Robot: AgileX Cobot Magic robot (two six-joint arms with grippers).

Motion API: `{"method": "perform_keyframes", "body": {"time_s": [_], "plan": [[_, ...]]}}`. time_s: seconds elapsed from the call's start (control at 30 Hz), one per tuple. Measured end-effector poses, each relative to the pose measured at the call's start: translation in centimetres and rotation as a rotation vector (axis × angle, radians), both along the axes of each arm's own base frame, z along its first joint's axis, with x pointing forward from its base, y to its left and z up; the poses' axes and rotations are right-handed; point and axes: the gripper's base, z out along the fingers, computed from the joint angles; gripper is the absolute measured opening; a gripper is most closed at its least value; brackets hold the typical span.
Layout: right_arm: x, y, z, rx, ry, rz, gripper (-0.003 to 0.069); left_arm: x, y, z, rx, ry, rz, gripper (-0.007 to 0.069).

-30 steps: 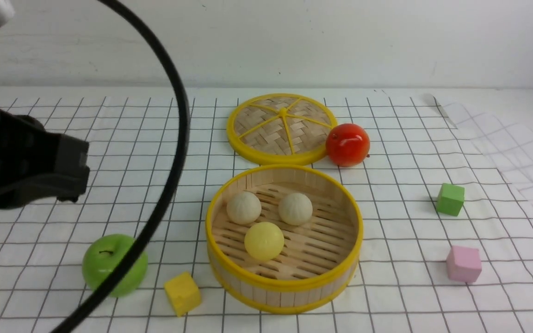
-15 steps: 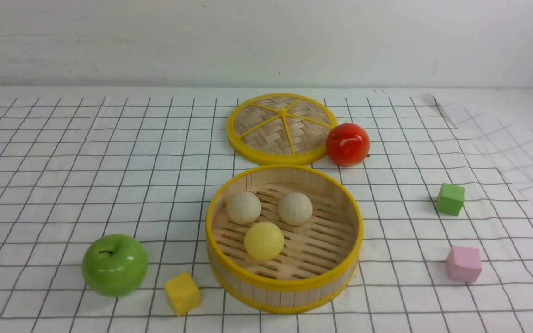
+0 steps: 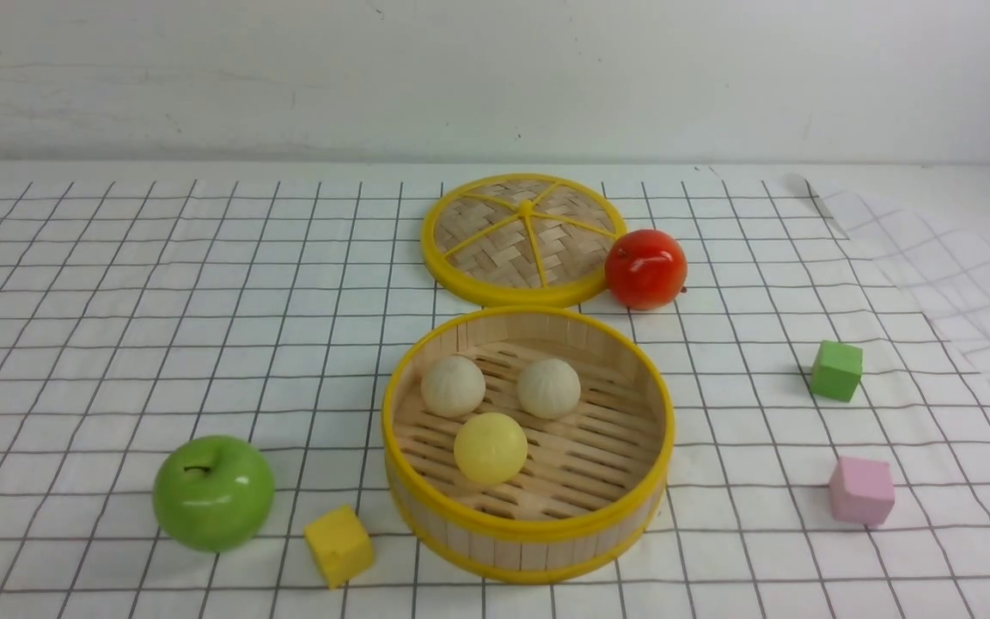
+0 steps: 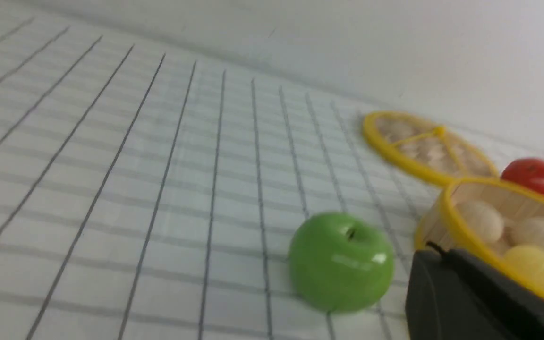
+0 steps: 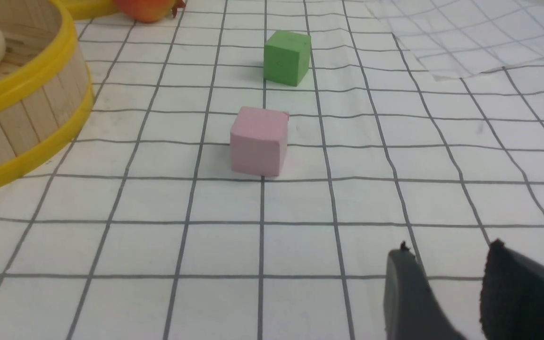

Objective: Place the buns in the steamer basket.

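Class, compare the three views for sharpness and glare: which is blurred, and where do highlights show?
Front view: sharp, glare spots on the green apple and red apple. Left wrist view: soft and smeared throughout, lid blurred. Right wrist view: crisp on the pink cube.

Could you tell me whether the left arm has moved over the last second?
Yes: it withdrew from above the glossy green apple and left the front view.

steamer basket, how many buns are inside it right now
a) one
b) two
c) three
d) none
c: the front view shows two off-white buns and one pale yellow bun resting on the slatted floor of the steamer basket, with none left out on the cloth.
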Motion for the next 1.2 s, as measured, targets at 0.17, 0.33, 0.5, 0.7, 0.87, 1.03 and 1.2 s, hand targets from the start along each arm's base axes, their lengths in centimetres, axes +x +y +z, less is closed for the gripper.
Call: {"method": "perform_keyframes", "body": {"time_s": [0.17,0.33,0.5,0.7,0.87,1.03,1.2], "plan": [[0.0,0.0,0.0,0.000,0.000,0.000,0.0240,0.0,0.3,-2.8,-0.008,0.153,0.053,-0.0013],[0.0,0.0,0.0,0.000,0.000,0.000,0.0240,-0.1,0.3,-3.0,-0.010,0.173,0.055,-0.0013],[0.0,0.0,0.0,0.000,0.000,0.000,0.0240,-0.1,0.3,-3.0,-0.012,0.173,0.055,-0.0011],[0.0,0.0,0.0,0.000,0.000,0.000,0.0240,-0.1,0.3,-3.0,-0.015,0.174,0.055,-0.0005],[0.0,0.0,0.0,0.000,0.000,0.000,0.0240,-0.1,0.3,-3.0,-0.015,0.174,0.055,0.0000],[0.0,0.0,0.0,0.000,0.000,0.000,0.0240,-0.1,0.3,-3.0,-0.015,0.175,0.055,0.0004],[0.0,0.0,0.0,0.000,0.000,0.000,0.0240,-0.1,0.3,-3.0,-0.015,0.174,0.055,0.0008]]}}
